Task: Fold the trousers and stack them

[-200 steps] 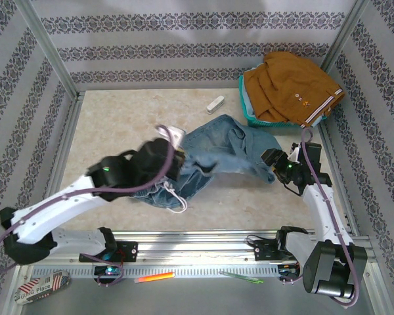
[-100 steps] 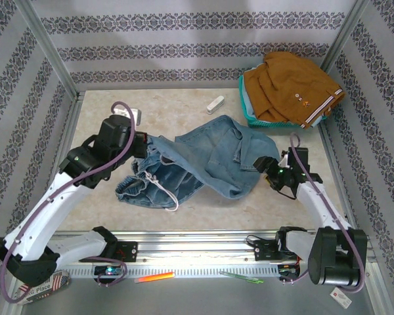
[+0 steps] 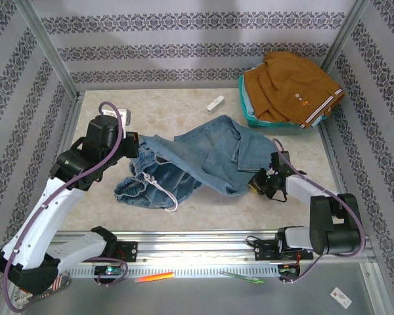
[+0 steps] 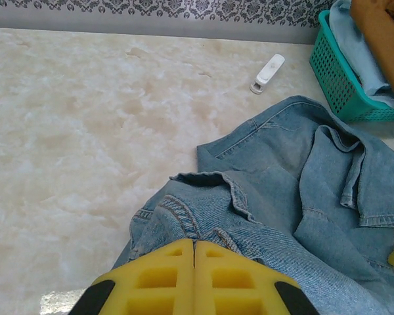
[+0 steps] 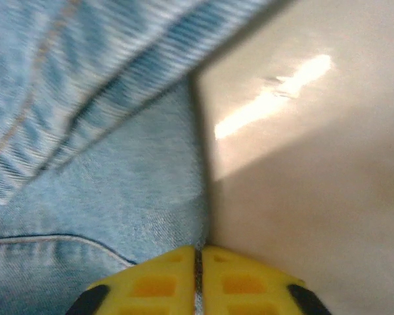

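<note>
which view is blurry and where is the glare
Right wrist: the trousers are smeared and soft, with a bright glare streak on the table. Left wrist: sharp, denim seams crisp. Top external: evenly lit, in focus.

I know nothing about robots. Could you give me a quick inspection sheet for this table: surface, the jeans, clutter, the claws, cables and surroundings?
Surface: beige marbled tabletop, bare parts look clean.
Job's things: trousers, light blue denim, crumpled mid-table, not folded; white drawstring trailing at the near side.
Clutter: small white object near the far edge; teal basket far right, brown garment heaped in it; orange marker on the near rail.
Grippers: left gripper shut on the trousers; right gripper shut at their right edge, grip on cloth unclear.
Cables: purple cable looping above the left arm.
Surroundings: patterned wall panels, metal frame posts.
</note>
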`<state>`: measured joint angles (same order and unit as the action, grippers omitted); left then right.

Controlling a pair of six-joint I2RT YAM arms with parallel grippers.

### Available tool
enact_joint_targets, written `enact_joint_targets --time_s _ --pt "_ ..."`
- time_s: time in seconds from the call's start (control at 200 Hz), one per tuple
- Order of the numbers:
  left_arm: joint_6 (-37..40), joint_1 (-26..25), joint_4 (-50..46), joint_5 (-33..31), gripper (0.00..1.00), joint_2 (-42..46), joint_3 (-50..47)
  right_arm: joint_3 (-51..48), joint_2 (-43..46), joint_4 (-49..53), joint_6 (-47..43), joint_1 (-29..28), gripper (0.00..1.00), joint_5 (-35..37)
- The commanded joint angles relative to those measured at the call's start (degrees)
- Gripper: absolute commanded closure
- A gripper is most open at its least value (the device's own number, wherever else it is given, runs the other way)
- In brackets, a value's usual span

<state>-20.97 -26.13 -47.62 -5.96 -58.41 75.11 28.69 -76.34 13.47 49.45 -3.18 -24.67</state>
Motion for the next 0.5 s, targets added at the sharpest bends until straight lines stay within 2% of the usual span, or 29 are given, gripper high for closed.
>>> enact_joint_targets --time_s 0.0,0.24,0.495 --pt "1.1 1.5 -0.2 -0.6 1.00 2.0 1.7 3.2 5.0 -5.1 -0.8 -0.1 1.00 -1.0" --pt "2.6 2.8 -3.9 -0.8 1.00 4.4 7.0 9.7 30.7 11.6 -4.6 4.4 1.00 3.1" --pt "2.7 2.9 -7.6 -0.7 1.00 6.6 13.5 27.0 39.3 24.8 -9.0 5.0 1.00 3.2"
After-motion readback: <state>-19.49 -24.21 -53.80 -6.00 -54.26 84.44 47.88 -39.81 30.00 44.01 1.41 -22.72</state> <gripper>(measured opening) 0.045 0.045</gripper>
